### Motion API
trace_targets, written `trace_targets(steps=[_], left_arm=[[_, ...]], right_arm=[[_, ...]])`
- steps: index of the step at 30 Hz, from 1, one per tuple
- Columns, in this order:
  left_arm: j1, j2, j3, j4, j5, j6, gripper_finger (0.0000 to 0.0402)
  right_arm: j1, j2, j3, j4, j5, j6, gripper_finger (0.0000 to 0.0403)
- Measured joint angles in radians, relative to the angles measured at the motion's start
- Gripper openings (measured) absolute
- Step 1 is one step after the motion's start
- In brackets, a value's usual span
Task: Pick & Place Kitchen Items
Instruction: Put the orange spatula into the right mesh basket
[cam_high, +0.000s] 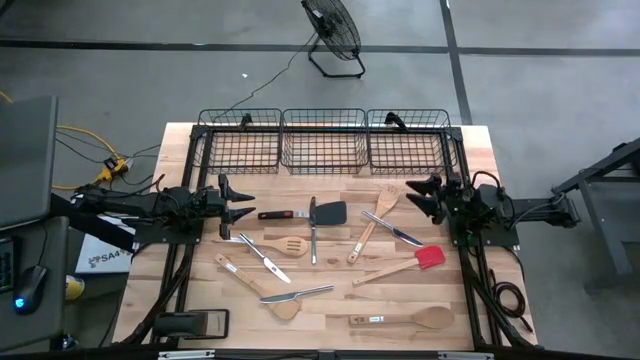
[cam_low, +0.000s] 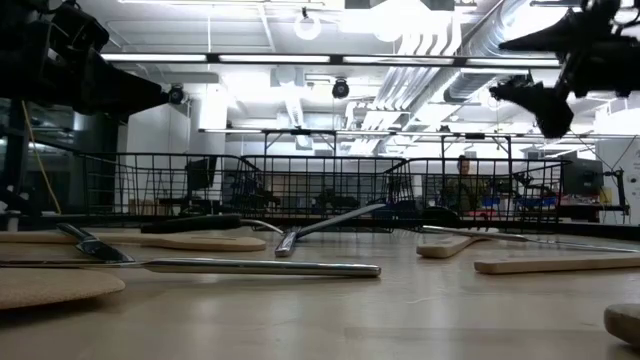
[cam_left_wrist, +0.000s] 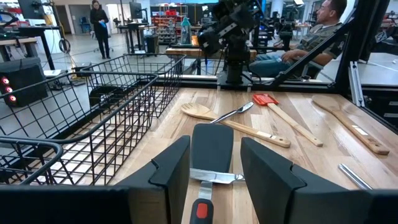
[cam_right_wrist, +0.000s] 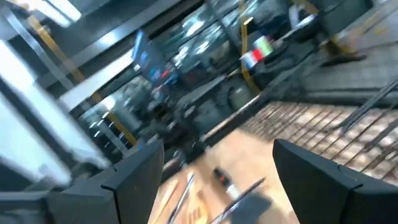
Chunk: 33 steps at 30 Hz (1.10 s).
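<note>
Utensils lie loose across the wooden table (cam_high: 150, 270), none yet in the three black wire baskets (cam_high: 323, 140) along the far edge: a black turner (cam_high: 322, 213) with a red and black handle near the middle, a slotted wooden spoon (cam_high: 292, 246) and two metal knives (cam_high: 264, 257) toward the left, a wooden spatula (cam_high: 372, 222) crossed by another knife (cam_high: 392, 228) toward the right, a red spatula (cam_high: 412, 264) nearer the front, a long wooden spoon (cam_high: 402, 320) at the front edge. Left gripper (cam_high: 240, 206), at the left side of the table, hangs empty with its fingers partly spread; its wrist view lines the gap up on the turner, whose handle end lies closest to it and appears to cross a knife. Right gripper (cam_high: 419, 195), at the right side just short of the baskets, stands wide and empty, raised off the table in the low view. Judged risks: a close on the turner's handle may drag the crossing knife along or knock it aside; a pinch near the very end of the handle may let the broad head droop and catch a basket rim on the way in; both arms reaching for the middle items together could collide
</note>
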Motion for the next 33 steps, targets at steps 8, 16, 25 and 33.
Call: trace_targets(steps=[8, 16, 25, 33], left_arm=[[0.0, 0.0, 0.0, 0.0, 0.0, 0.0, 0.0141], [0.0, 0.0, 0.0, 0.0, 0.0, 0.0, 0.0141], [0.0, 0.0, 0.0, 0.0, 0.0, 0.0, 0.0141], [0.0, 0.0, 0.0, 0.0, 0.0, 0.0, 0.0141]], right_arm=[[0.0, 0.094, 0.169, -0.194, 0.176, 0.054, 0.0295], [0.0, 0.257, 0.292, -0.33, 0.197, 0.133, 0.0295], [0.0, 0.479, 0.445, -0.465, 0.146, 0.183, 0.0295], [0.0, 0.616, 0.543, -0.52, -0.027, 0.184, 0.0295]])
